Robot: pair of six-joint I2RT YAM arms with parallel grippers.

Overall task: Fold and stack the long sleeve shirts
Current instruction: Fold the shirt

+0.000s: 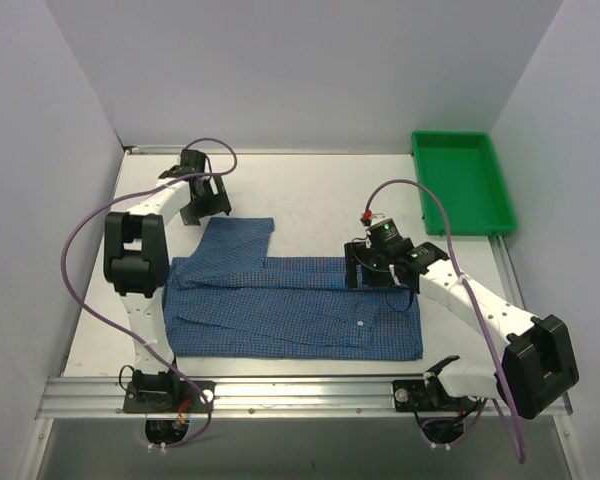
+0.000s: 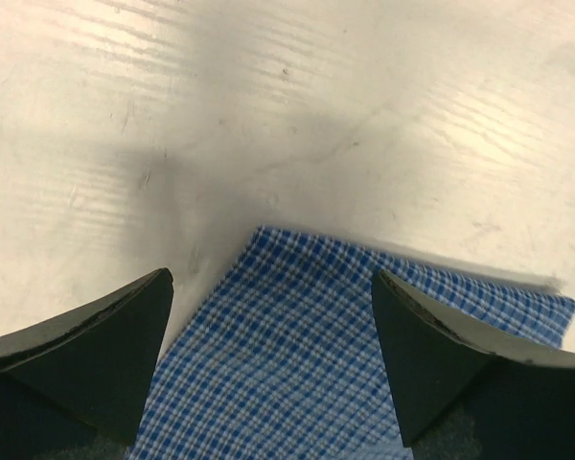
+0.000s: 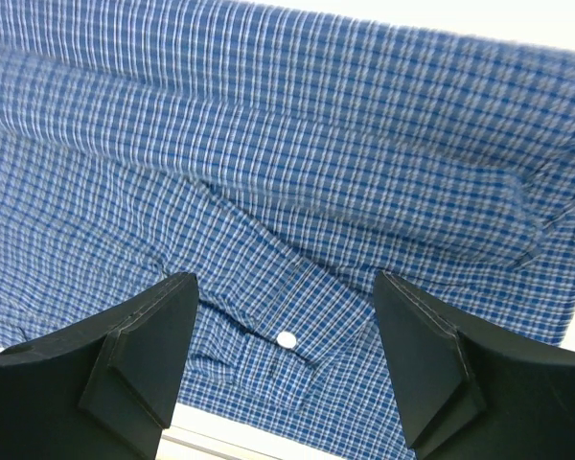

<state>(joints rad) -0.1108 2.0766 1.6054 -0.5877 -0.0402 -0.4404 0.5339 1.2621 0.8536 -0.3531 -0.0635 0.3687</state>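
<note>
shirt (image 1: 290,310) lies flat on table (image 1: 310,190); left gripper (image 2: 270,280) and right gripper (image 3: 286,283) hang open, empty, over it. green tray (image 1: 460,185) far right, apart.

A blue fine-checked cloth button-up shirt (image 1: 280,310) lies flat on the pale grey table (image 1: 310,195) as a broad band, with one flap reaching toward 12 o'clock at its left. The left gripper (image 1: 206,208) is at the shirt's 11 o'clock, by that flap's far corner. The right gripper (image 1: 378,275), fingers spread, is over the shirt's 2 o'clock corner. A green rectangular plastic tray (image 1: 462,185) occupies the table's 1 o'clock corner.
</note>
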